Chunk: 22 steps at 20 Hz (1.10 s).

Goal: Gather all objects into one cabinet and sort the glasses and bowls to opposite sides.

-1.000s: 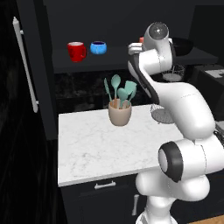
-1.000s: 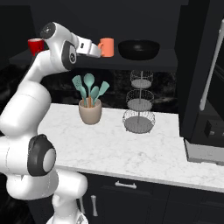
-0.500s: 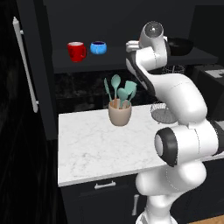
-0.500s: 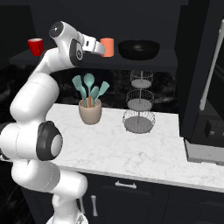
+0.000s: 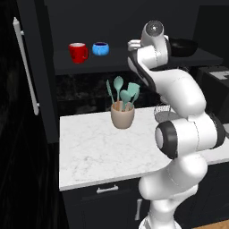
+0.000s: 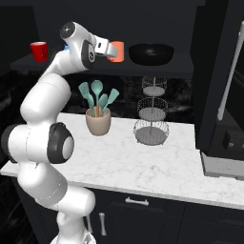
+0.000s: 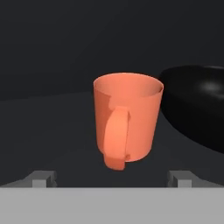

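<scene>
orange mug: upright on the cabinet shelf, handle facing the hand cam, wide black bowl just beside it, maybe touching – can't tell.
gripper: jaws wide open, nothing held; tips sit short of the mug, one each side of it. In right base view the hand is level w/ the shelf, pointed at the mug.
how mug will handle: judged rigid, ceramic-like, light, glossy so prob. slippery; won't give under squeeze, could chip or tip if knocked.
where to grip: across the round body, mid-height, straddling the handle; handle itself looks too thin/curved for a sure hold. Jaws look wide enough to clear the walls.
risk: far-side finger has little room next to the black bowl; may nudge it.
other glass: red mug at other end of shelf, blue bowl near it, apart.
worktop: utensil crock and wire basket, not task items.
</scene>
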{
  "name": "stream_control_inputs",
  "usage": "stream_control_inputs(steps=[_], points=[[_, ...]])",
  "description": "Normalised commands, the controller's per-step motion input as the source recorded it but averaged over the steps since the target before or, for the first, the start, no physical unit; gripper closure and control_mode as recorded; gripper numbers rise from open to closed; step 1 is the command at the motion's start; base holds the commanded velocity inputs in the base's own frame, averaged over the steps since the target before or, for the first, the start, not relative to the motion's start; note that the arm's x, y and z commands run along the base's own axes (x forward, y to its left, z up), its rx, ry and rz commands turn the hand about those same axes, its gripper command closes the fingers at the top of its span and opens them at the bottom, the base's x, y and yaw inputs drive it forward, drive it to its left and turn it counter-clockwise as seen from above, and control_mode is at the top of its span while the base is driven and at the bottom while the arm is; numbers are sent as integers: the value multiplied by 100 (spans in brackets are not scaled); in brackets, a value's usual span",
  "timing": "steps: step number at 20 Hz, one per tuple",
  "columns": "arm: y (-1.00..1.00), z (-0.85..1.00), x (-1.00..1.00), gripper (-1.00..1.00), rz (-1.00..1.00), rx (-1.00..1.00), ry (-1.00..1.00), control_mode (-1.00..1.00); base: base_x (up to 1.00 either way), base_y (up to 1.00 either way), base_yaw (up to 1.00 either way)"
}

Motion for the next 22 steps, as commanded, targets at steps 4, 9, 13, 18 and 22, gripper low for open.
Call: stream_control_inputs(steps=[4, 9, 13, 18, 22], points=[[-5, -2, 16, -100, -4, 0, 0, -100, 0, 0, 0], [-1, -7, 20, -100, -4, 0, 0, -100, 0, 0, 0], [0, -6, 18, -100, -4, 0, 0, -100, 0, 0, 0], [0, -4, 21, -100, -3, 0, 0, -100, 0, 0, 0], [-2, 0, 16, -100, -2, 0, 0, -100, 0, 0, 0]])
